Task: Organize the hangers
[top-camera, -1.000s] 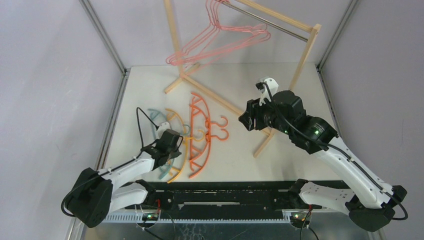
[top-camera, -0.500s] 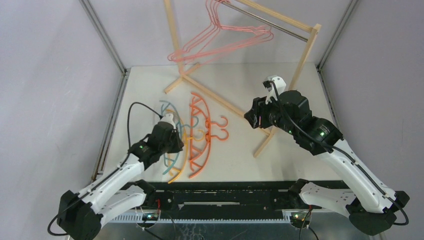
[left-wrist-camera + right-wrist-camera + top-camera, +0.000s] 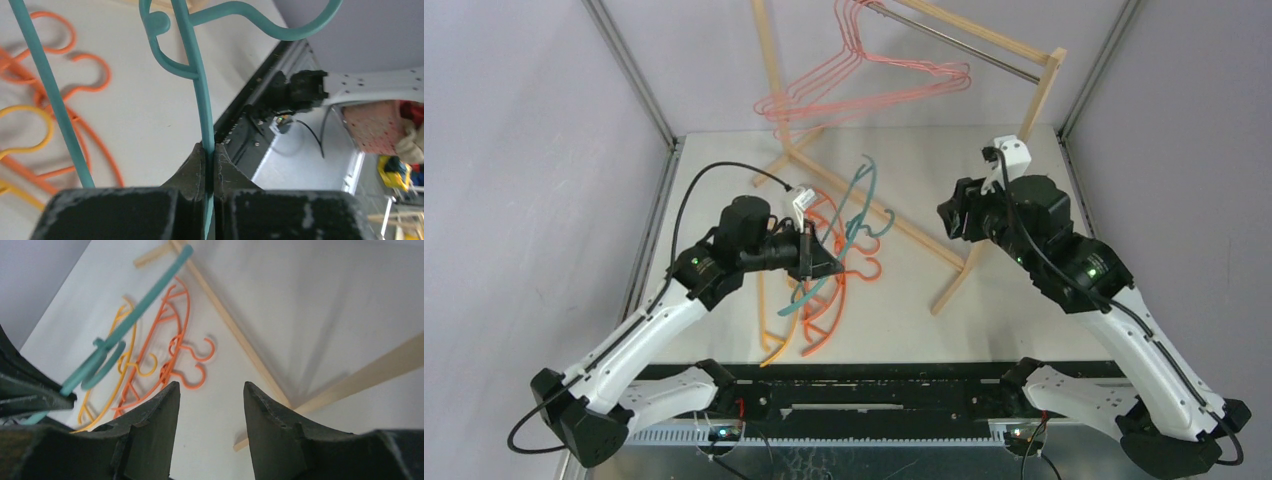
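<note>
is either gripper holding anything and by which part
The left gripper pinches the teal hanger on a thin bar below its hook. The right gripper is open, empty.

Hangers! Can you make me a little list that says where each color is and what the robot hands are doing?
teal hanger: lifted off the table, pinched by the left gripper
orange hangers: lying on the table
yellow hanger: lying beside the orange ones
pink hangers: hanging on the rack rod
right gripper: open, empty, above the table

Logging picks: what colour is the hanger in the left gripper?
Teal hanger; clearest in the left wrist view.
</note>
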{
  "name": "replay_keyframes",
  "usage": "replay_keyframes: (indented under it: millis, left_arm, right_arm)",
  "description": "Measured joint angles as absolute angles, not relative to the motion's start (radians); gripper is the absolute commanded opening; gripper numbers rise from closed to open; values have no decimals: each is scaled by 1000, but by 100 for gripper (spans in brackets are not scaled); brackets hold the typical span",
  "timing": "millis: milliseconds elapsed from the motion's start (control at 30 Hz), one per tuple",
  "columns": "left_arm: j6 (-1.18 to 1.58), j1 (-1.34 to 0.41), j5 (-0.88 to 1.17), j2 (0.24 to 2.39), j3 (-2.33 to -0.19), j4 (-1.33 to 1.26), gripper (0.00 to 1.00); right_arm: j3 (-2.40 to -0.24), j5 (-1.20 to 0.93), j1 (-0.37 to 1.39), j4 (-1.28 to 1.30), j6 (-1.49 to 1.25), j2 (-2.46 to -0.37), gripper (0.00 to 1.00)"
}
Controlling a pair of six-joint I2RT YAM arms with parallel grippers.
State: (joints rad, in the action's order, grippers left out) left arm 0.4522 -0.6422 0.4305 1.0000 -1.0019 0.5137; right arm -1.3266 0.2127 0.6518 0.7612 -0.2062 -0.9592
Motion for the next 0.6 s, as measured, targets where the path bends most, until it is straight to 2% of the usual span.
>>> replay_keyframes:
  millis: [200, 600]
  left_arm:
    - [455, -653, 601, 1116, -1125, 481, 0]
    - [484, -657, 803, 1521, -1705, 418, 0]
  right_arm:
    - [-1400, 263, 621, 761, -164, -936, 59]
    - [-1441, 370, 604, 760, -108, -880, 60]
